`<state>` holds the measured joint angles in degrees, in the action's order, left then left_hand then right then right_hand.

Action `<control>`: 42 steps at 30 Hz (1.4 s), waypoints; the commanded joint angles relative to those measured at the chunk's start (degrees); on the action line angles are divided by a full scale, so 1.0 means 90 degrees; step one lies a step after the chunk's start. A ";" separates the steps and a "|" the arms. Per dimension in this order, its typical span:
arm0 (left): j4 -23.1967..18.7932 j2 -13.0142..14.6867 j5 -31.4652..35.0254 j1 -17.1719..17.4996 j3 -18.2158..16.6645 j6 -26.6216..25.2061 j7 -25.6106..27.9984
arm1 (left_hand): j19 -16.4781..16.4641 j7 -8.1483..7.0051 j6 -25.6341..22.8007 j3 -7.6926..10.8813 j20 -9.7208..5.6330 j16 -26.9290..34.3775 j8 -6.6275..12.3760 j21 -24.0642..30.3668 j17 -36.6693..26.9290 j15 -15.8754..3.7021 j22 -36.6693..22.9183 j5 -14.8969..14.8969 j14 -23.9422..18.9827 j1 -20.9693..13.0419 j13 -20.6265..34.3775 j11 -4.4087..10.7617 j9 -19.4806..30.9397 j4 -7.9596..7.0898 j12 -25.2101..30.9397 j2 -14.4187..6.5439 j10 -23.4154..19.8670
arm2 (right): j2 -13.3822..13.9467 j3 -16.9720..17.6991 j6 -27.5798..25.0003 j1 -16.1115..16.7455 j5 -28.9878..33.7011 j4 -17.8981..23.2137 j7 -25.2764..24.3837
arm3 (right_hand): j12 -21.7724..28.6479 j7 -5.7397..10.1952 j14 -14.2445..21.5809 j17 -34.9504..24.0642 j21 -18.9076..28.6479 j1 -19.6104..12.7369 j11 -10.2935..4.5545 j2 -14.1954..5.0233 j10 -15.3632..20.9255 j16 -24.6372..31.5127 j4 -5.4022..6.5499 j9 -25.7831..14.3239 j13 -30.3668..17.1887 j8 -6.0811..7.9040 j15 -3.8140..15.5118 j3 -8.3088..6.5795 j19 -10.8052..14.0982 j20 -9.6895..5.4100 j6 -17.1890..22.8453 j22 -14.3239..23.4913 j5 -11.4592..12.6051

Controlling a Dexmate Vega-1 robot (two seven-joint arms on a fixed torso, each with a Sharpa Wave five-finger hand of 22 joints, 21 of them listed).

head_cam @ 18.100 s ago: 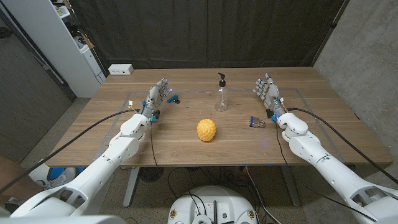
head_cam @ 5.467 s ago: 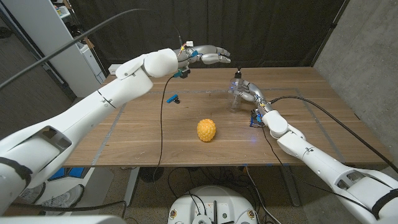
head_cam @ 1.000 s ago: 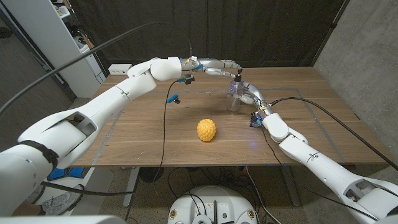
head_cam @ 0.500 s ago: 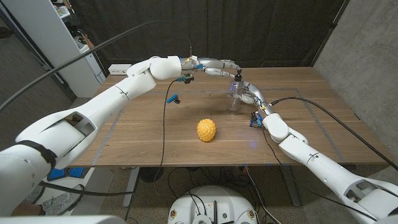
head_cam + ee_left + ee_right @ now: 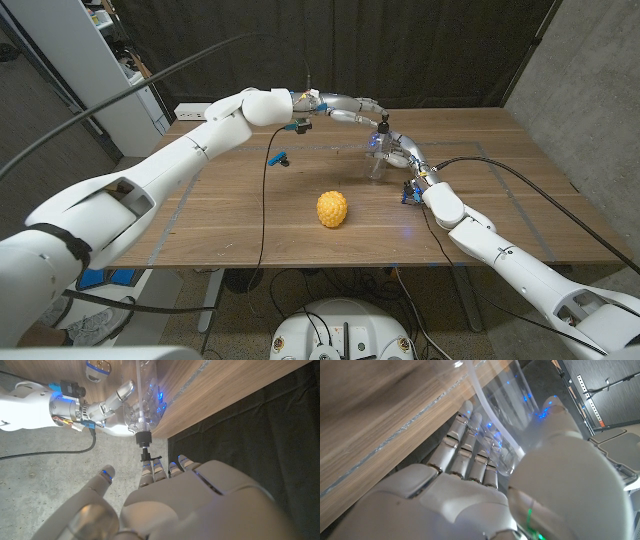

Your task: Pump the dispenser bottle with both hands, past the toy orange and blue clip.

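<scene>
The bottle (image 5: 378, 160) stands toward the far middle of the table (image 5: 240, 225), beyond the orange (image 5: 332, 209) and just past the blue clip (image 5: 410, 192). The right hand (image 5: 397, 150) wraps its clear body, fingers curled around the plastic as the right wrist view shows. The left hand (image 5: 358, 107) hovers above the pump (image 5: 381, 125) with fingers stretched out and nothing in them; in the left wrist view its fingertips (image 5: 159, 466) sit right at the black pump head (image 5: 145, 453), though I cannot tell whether they press it yet.

To do this well, I'd say the right hand should hold the bottle firm and upright, since it looks light and apt to tip, while the left comes straight down on the head, centred, not pushing sideways toward the nozzle. A slow, full press and a clean lift would serve best.

By count: one bottle, one orange, one blue clip by the right forearm, and one small blue piece (image 5: 281, 157) lying apart toward the left
</scene>
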<state>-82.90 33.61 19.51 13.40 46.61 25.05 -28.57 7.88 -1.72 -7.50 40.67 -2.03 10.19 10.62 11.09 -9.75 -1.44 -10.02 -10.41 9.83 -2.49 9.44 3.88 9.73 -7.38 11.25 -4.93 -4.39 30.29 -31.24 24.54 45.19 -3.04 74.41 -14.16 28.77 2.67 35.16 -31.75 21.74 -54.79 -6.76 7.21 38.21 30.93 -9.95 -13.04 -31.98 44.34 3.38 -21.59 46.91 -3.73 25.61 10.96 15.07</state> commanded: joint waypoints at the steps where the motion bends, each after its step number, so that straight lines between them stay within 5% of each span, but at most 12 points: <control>1: 0.0032 -0.0032 -0.0015 -0.0063 0.0102 -0.0117 -0.0258 | 0.0069 0.0199 -0.0256 0.0018 -0.0366 0.0023 0.0044 0.0004 -0.0025 -0.0397 -0.0010 -0.0019 0.0051 0.0023 0.0041 -0.0020 0.0011 -0.0061 0.0041 -0.0678 -0.0112 | -0.0027 0.0037 -0.0027 0.0034 0.0005 0.0024 -0.0118 | 0.0033 0.0002 0.0120 -0.0033 0.0063 -0.1005 -0.0035 -0.1096 0.0147 0.0011 0.0061 -0.0002 -0.0034 0.0057 0.0949 -0.0081 0.0128 -0.0169 0.0126 -0.0005 0.0035; 42: -0.0004 -0.0019 0.0194 -0.0167 0.0237 -0.0279 -0.0448 | 0.0189 0.0217 -0.0237 0.0026 -0.0433 0.0012 -0.0019 -0.0009 -0.0032 -0.0363 -0.0013 -0.0038 0.0094 0.0149 0.0043 -0.0030 0.0010 -0.0221 -0.0015 -0.0607 -0.0096 | -0.0040 0.0059 0.0023 0.0057 -0.0002 -0.0008 -0.0185 | 0.0201 -0.0005 0.0624 -0.0226 0.0244 -0.1319 -0.0147 -0.1208 0.0595 0.0150 -0.0015 0.0023 -0.0182 0.0235 0.1015 -0.0128 0.0200 -0.0423 0.0525 0.0030 0.0061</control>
<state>-82.55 33.31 20.90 11.85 48.74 22.51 -32.89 9.03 -1.54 -7.28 40.74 -1.93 10.16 9.99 11.09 -9.85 -1.44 -10.00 -10.41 9.83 -1.64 9.44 3.98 9.70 -8.86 10.75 -4.55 -4.50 29.99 -30.72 24.34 45.67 -3.05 74.64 -15.68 30.32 2.55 39.87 -33.52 23.53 -54.79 -5.82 7.21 40.98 31.87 -10.34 -12.65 -33.33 46.16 3.39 -21.99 47.87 -4.83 29.80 11.17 15.30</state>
